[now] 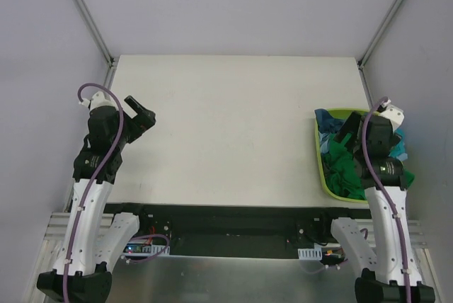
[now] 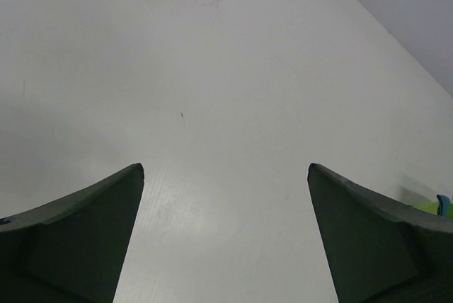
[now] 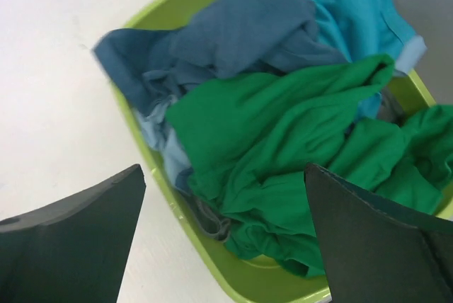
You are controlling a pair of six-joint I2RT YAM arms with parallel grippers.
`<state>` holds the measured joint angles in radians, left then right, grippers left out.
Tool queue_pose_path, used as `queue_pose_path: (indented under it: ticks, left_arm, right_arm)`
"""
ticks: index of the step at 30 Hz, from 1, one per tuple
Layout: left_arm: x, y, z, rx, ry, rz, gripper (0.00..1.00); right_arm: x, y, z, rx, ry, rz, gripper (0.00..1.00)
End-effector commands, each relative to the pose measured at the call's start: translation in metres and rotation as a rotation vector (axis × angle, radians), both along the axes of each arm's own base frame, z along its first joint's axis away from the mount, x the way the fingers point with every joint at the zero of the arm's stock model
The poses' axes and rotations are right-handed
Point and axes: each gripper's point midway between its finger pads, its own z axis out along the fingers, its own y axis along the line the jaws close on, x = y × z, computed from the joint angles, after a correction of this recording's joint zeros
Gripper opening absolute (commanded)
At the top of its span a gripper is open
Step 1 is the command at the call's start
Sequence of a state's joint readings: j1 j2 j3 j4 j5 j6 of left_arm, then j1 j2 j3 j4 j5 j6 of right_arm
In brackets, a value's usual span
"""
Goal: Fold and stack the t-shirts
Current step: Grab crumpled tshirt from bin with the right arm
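Currently the t-shirts were all heaped, crumpled and unfolded, in the lime-green basket (image 3: 258, 282), which stood at the right edge of the table (image 1: 233, 126). The bright green t-shirt (image 3: 283, 147) lay uppermost across the middle of the heap. The dark teal-blue t-shirt (image 3: 241, 34) lay beyond it in the right wrist view, with a fold draped over the basket's rim on the table side. The light turquoise t-shirt (image 3: 354, 6) was bunched in the corner beside the blue one. The right gripper (image 3: 223, 168) hung above the basket with its fingers spread wide, holding nothing. The left gripper (image 2: 225, 168) was over the table's left side, well apart from the basket. Its fingers were likewise spread, with only bare tabletop between them.
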<state>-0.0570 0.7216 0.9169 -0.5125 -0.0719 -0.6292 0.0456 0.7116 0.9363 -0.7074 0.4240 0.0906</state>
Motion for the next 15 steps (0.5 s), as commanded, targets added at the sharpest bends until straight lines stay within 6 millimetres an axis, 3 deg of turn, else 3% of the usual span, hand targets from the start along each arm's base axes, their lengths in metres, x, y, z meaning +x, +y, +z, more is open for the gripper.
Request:
queue_pose_path:
  ticks: [1, 7, 11, 15]
  left_arm:
    - [0.006, -0.004, -0.008, -0.008, 0.024, -0.025, 0.99]
    - [0.015, -0.006, -0.015, -0.003, 0.052, -0.039, 0.99]
    - [0.018, -0.008, -0.018, -0.001, 0.063, -0.052, 0.99]
    - [0.019, -0.007, -0.019, 0.001, 0.061, -0.048, 0.99]
  right_arm:
    - [-0.004, -0.023, -0.038, 0.065, 0.121, -0.158, 0.96]
    - [0.010, -0.042, -0.092, 0.186, 0.205, -0.244, 0.97]
    - [0.007, -0.051, -0.118, 0.206, 0.276, -0.300, 0.99]
    - [0.003, -0.050, -0.136, 0.226, 0.298, -0.316, 0.83]
